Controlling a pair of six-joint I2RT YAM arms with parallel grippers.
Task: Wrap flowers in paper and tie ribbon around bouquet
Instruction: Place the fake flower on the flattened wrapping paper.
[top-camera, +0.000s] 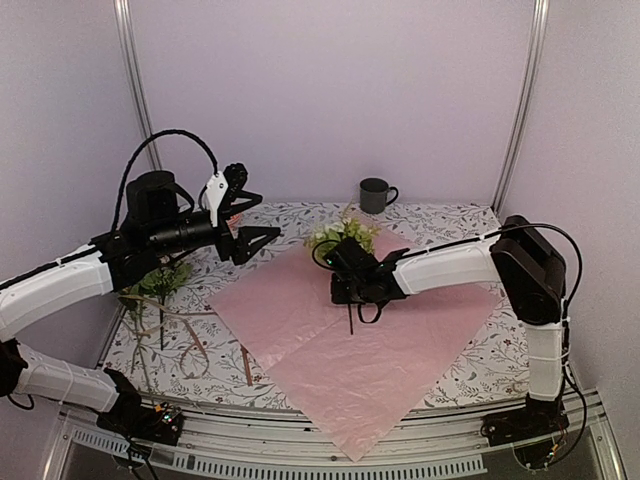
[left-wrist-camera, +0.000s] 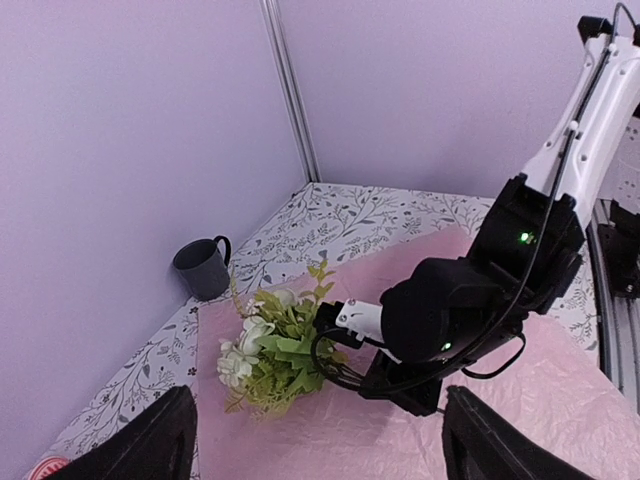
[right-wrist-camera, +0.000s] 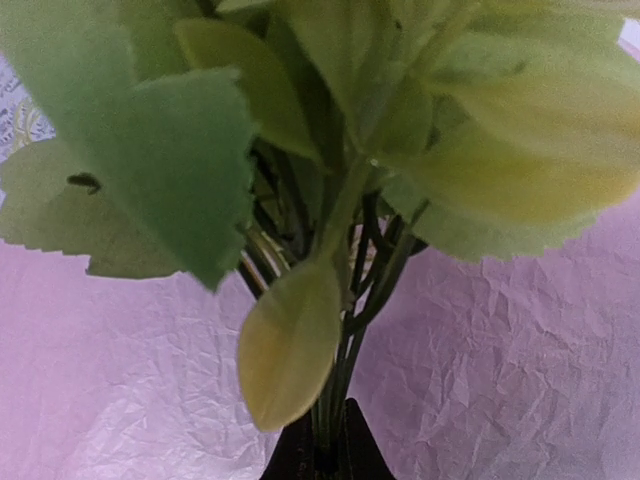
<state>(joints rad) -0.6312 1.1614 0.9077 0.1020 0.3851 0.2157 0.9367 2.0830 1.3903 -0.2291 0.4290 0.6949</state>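
Observation:
A bunch of flowers (top-camera: 340, 236) with white blooms and green leaves lies at the far corner of the lilac-pink paper (top-camera: 350, 340). My right gripper (top-camera: 340, 258) is shut on its stalks. In the right wrist view the thin dark stalks (right-wrist-camera: 345, 350) run down between my right gripper (right-wrist-camera: 325, 462), and leaves fill the top of that view. My left gripper (top-camera: 266, 215) hangs open in the air, left of the bunch, with nothing in it. Its fingers (left-wrist-camera: 150, 440) frame the flowers (left-wrist-camera: 270, 350) in the left wrist view. The beige ribbon (top-camera: 192, 345) curls on the cloth at the left.
More green sprigs with long stalks (top-camera: 155, 285) lie on the floral table cloth (top-camera: 460, 225) at the left, under my left arm. A dark grey mug (top-camera: 376, 195) stands at the back edge, also seen as the mug (left-wrist-camera: 203, 268) near the wall.

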